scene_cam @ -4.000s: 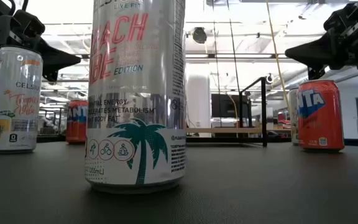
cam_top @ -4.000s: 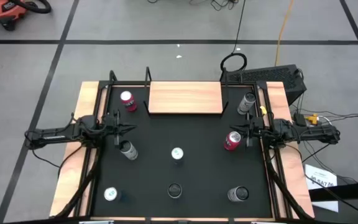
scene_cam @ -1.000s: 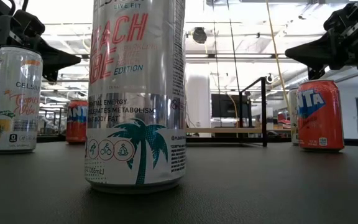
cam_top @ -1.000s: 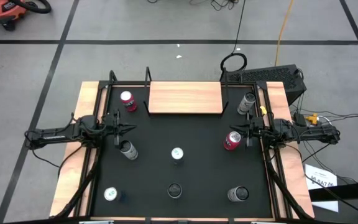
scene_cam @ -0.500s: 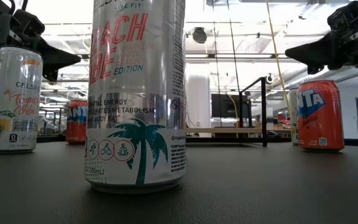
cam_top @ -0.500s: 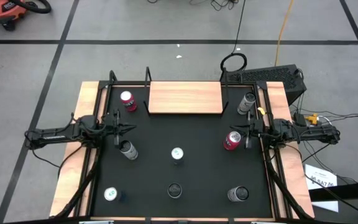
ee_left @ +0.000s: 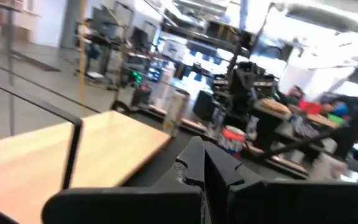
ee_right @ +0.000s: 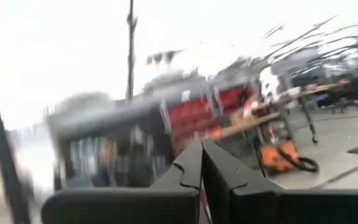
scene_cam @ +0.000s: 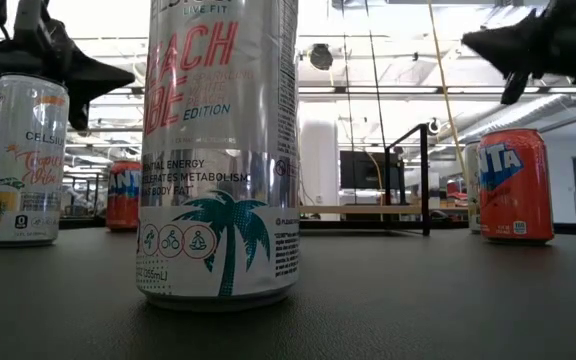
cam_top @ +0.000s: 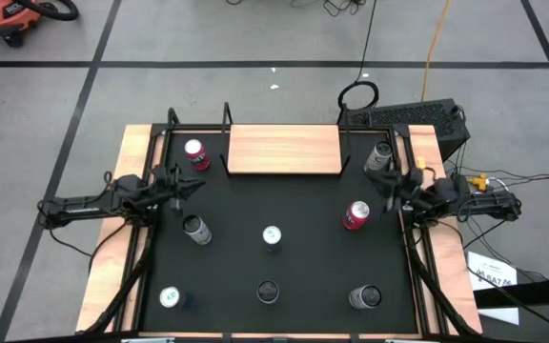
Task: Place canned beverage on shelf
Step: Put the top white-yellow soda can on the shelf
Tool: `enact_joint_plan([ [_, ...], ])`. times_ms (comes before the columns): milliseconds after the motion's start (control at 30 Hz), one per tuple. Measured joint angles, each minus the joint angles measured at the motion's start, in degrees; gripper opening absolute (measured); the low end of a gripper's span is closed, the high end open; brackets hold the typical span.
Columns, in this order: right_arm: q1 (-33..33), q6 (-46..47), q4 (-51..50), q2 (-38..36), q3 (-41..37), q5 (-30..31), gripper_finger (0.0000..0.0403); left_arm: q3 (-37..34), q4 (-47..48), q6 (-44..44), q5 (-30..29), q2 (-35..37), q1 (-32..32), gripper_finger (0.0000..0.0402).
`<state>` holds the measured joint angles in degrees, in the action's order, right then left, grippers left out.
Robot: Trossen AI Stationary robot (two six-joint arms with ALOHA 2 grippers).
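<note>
Shelf [cam_top: 283, 150]: light wooden board at the table's far edge, black posts at both ends; top is bare, no can stands on it. Same board shows in the left wrist view [ee_left: 55, 149], also bare.

Cans, all upright on the black table [cam_top: 303, 276], none on the shelf:
- red can [cam_top: 196, 154] just beside the shelf's left end
- silver can [cam_top: 379, 156] just beside the shelf's right end
- red can with silver top [cam_top: 355, 214], right of centre; orange-red in the low view [scene_cam: 515, 185]
- grey can [cam_top: 196, 229], left of centre; white label in the low view [scene_cam: 26, 160]
- white-topped can [cam_top: 272, 235] at mid-table
- white-topped can [cam_top: 170, 298], near left corner
- dark can [cam_top: 268, 292], near edge, centre; fills the low view's foreground
- dark-topped can [cam_top: 364, 298], near right

Can tops appear sealed; contents not visible.

Left gripper [cam_top: 191, 185]: above the table's left side, between the far red can and the grey can, holding nothing. Fingers pressed together in its wrist view [ee_left: 202, 163].

Right gripper [cam_top: 386, 181]: above the right side, between the silver can and the red can with silver top, touching neither. Fingers closed tip to tip [ee_right: 201, 158], empty
</note>
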<state>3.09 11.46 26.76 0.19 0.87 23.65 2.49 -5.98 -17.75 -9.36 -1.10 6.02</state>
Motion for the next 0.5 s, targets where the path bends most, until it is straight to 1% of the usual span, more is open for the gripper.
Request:
enact_joint_plan([
  [100,0.02,8.14,7.10,-0.04,-0.01,3.47,0.0000,1.76,0.95,-0.64,-2.99,-1.19,0.00,0.0000],
  [233,0.00,14.11,12.05,-0.04,0.30,3.37,0.0000,3.94,1.59,-7.75,-6.31,-4.51,0.00,0.0000],
  [367,0.00,20.05,11.85,0.00,1.84,3.35,0.0000,6.27,2.65,-11.73,-7.65,-8.92,0.00,0.0000],
  [433,0.00,20.76,11.91,0.00,2.21,3.38,0.0000,7.70,2.42,-13.36,-8.07,-10.94,0.00,0.0000],
  [467,0.00,20.20,11.81,0.00,2.41,3.86,0.0000,8.52,2.36,-13.70,-8.07,-11.95,0.00,0.0000],
  [500,0.02,20.33,11.75,0.02,2.50,5.96,0.0000,9.39,2.32,-13.91,-8.00,-13.05,0.01,0.0000],
])
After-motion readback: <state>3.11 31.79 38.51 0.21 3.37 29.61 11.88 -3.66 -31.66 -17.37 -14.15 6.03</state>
